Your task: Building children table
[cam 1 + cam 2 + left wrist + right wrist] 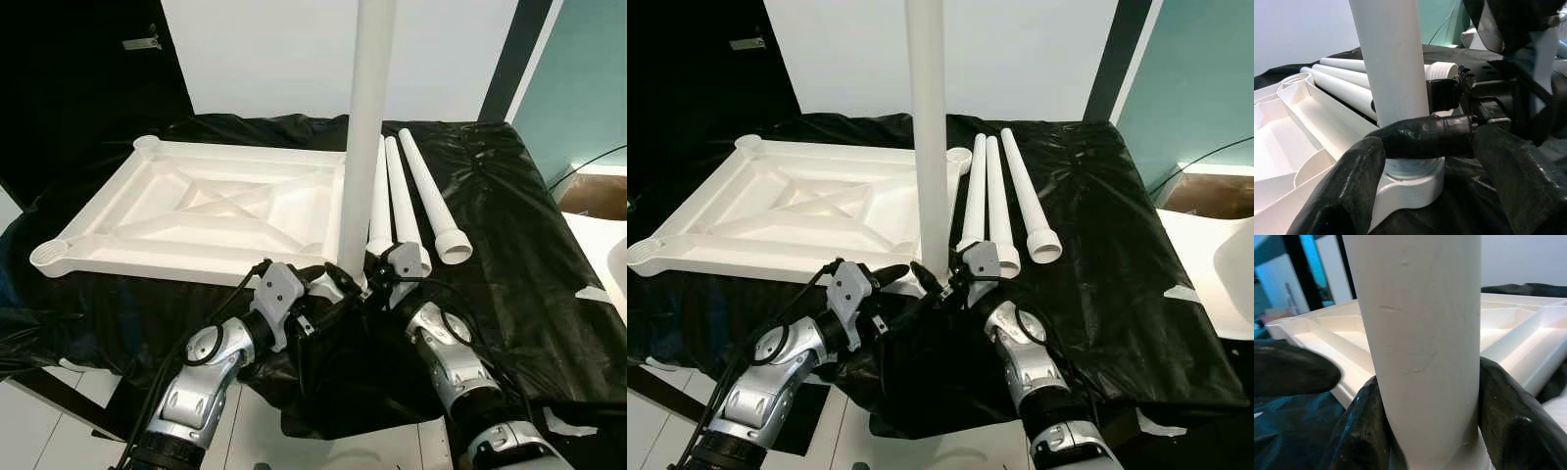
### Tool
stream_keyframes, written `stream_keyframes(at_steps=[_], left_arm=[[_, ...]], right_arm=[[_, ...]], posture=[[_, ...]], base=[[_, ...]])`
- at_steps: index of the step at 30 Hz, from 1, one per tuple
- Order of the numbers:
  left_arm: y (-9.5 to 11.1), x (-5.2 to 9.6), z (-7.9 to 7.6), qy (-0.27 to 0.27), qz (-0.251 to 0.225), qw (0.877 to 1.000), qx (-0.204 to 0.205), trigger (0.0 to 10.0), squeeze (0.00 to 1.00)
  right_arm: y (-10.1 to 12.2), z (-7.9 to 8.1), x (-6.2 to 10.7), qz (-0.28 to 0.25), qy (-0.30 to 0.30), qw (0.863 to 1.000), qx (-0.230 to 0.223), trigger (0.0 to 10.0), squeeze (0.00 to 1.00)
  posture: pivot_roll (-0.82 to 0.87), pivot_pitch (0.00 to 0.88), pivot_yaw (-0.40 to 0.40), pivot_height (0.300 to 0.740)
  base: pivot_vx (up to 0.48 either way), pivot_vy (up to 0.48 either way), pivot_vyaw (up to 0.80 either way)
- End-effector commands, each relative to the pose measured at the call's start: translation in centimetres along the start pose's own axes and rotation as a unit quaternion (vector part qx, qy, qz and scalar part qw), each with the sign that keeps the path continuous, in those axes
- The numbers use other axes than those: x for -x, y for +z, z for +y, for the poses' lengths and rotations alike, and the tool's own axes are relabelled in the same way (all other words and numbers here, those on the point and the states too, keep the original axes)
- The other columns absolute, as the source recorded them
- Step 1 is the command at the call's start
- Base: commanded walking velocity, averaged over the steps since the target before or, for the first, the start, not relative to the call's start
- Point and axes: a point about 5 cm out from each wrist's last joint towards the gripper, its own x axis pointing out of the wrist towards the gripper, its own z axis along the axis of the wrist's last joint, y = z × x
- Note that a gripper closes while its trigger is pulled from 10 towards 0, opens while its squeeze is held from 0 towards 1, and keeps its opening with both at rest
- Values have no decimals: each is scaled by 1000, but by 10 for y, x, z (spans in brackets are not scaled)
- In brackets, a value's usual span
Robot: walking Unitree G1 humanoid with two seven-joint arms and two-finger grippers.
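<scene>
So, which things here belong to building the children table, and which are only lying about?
Belong to the job:
- upside-down tabletop
- upright leg in its near corner socket, right gripper clamped on it
- left gripper at the leg's base
- three spare legs lying alongside

Just lying about:
- black sheet
- cable

Both silver arms reach in and meet at the near table edge.
Right gripper (1425, 431) clamps tight; left gripper (1430, 191) fingers spread wide beside it.

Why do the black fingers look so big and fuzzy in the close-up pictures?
In the right wrist view the fingers sit right by the camera, out of focus, gripping the upright leg; the left wrist view blurs its fingers too. Both eye views are sharp, with shine on the black sheet.
</scene>
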Motion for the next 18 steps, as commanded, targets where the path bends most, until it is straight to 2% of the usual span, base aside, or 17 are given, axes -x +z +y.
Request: stream_keyframes(at_steps=[1,5,6,7,10,13,14,15,17,18], left_arm=[[-5,-1,-2,-6,8,1000,7,10000,0],[-4,-1,-1,-7,8,1000,7,10000,0],[-4,-2,-1,-7,8,1000,6,10000,0],[-4,-2,-1,-7,8,1000,6,10000,0],[-4,-2,-1,-6,7,1000,5,10000,0],[-4,-2,-1,-5,7,1000,5,10000,0],[-4,-2,-1,-3,6,1000,5,10000,0],[-4,-1,-1,-2,7,1000,5,10000,0],[-4,-1,-1,0,7,1000,5,10000,0],[-4,-1,0,1,7,1000,5,10000,0]], right_arm=[[-6,-5,5,20,-8,1000,-8,10000,1000],[0,-14,3,40,61,997,10,10000,1000],[2,-16,2,44,85,995,17,10000,0],[2,-16,2,44,85,995,17,10000,0],[11,-23,2,48,145,987,44,10000,0],[14,-27,0,54,166,983,56,10000,0],[18,-31,-3,65,190,977,68,10000,0],[20,-33,-5,71,207,973,75,4549,0],[21,-34,-7,75,217,970,78,4549,0],[22,-35,-8,80,229,967,82,0,0]], posture=[[109,0,33,740],[108,0,30,740],[108,0,30,740],[108,0,30,740],[112,0,25,740],[117,0,22,740],[121,0,19,740],[127,0,15,740],[127,0,15,740],[133,0,11,740]], base=[[0,0,0],[0,0,0],[0,0,0],[0,0,0],[0,0,0],[0,0,0],[0,0,0],[0,0,0],[0,0,0],[0,0,0]])
